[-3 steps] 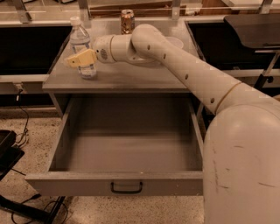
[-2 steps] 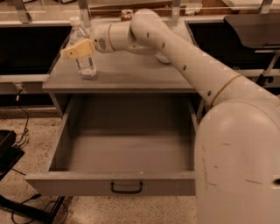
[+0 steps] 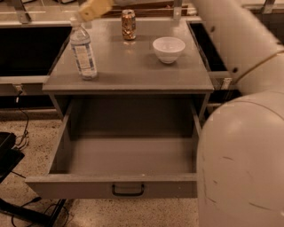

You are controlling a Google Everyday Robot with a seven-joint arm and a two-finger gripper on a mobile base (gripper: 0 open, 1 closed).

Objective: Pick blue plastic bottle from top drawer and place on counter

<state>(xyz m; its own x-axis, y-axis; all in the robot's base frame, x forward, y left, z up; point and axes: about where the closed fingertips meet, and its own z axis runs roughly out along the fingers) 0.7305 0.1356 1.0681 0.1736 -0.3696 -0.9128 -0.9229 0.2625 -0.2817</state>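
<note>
One robot arm (image 3: 239, 146), at right, cut off by the frame edges. One top drawer (image 3: 111, 185), pulled open. One counter (image 3: 133, 73). One blue plastic bottle (image 3: 83, 51), upright on the counter's left side. One white bowl (image 3: 168, 48). One can (image 3: 128, 24). One gripper (image 3: 94, 8), just above the bottle's cap, cropped at the top; spread or closed, cannot tell.

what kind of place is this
Likely a robot lab, not a home: a bare grey metal drawer pulled open, loose cables on the speckled floor, and the claw above the bottle on the counter.
</note>
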